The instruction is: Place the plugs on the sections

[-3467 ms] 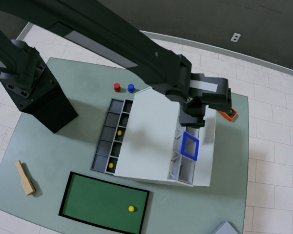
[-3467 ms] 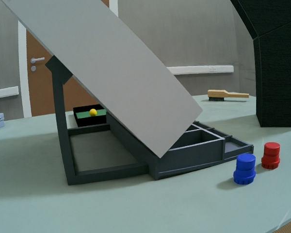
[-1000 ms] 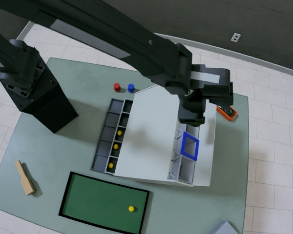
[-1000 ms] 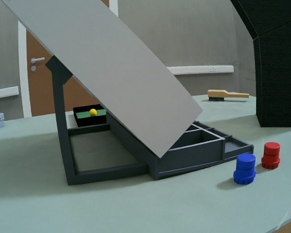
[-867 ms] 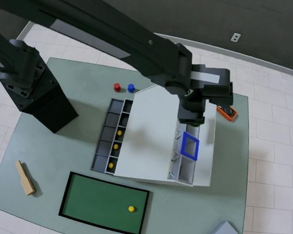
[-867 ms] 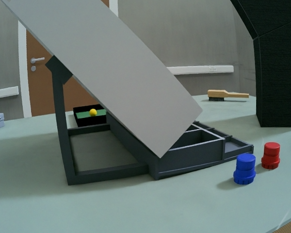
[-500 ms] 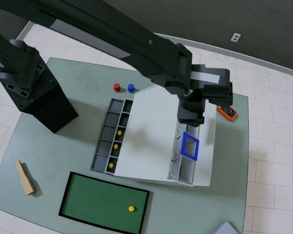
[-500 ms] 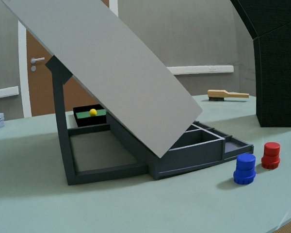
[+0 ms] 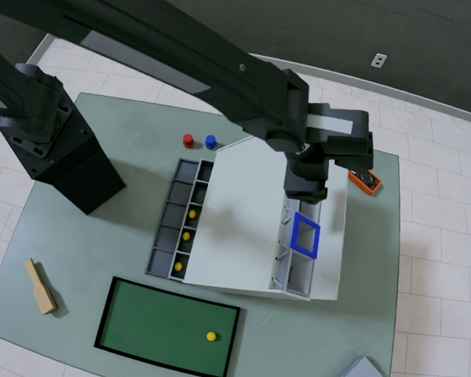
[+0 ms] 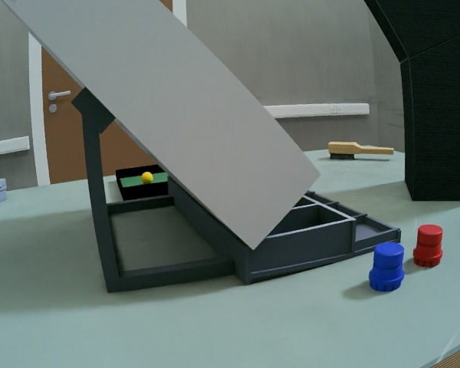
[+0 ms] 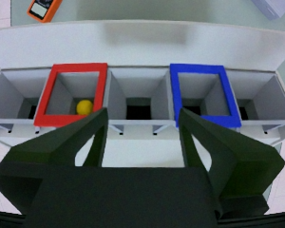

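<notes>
My gripper is open and empty, hovering over the row of funnels at the top of the white cover. In the wrist view a yellow marble sits inside the red-banded funnel. The blue-banded funnel holds nothing that I can see. The overhead view shows the blue-banded funnel; the arm hides the red-banded one. Three yellow marbles lie in three neighbouring sections of the grey catch tray. The red plug and blue plug stand upright on the table behind the catch tray.
The green marble tray at the front holds one yellow marble. A wooden brush lies at the left. An orange device lies behind the cover at the right. The arm base stands at the back left.
</notes>
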Controlling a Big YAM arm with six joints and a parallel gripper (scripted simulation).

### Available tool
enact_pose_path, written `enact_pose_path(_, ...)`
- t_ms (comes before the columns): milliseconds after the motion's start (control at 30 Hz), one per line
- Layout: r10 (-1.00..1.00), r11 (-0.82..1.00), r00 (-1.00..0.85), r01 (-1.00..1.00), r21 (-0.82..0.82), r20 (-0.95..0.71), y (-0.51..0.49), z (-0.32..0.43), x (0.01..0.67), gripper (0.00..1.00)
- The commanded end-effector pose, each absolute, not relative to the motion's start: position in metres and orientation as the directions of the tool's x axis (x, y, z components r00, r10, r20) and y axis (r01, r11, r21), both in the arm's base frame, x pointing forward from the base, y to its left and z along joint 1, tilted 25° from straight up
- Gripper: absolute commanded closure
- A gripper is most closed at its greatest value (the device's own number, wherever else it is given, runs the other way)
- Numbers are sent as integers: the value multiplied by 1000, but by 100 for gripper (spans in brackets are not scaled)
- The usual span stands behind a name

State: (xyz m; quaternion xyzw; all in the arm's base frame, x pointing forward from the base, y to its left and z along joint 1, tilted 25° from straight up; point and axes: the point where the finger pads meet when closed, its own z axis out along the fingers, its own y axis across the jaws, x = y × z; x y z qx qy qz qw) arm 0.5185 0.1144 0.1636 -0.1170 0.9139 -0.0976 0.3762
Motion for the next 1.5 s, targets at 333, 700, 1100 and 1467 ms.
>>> enact_pose_path(333,-283,956,-676,-138,-260,-681,125,181,530,41)
enact_pose_path(700,-282,956,-674,-139,-258,-683,127,182,532,41)
enact_pose_path(1100,-275,959,-663,-140,-245,-696,130,186,536,41)
enact_pose_path(1467,-275,959,-662,-140,-246,-697,133,187,538,41)
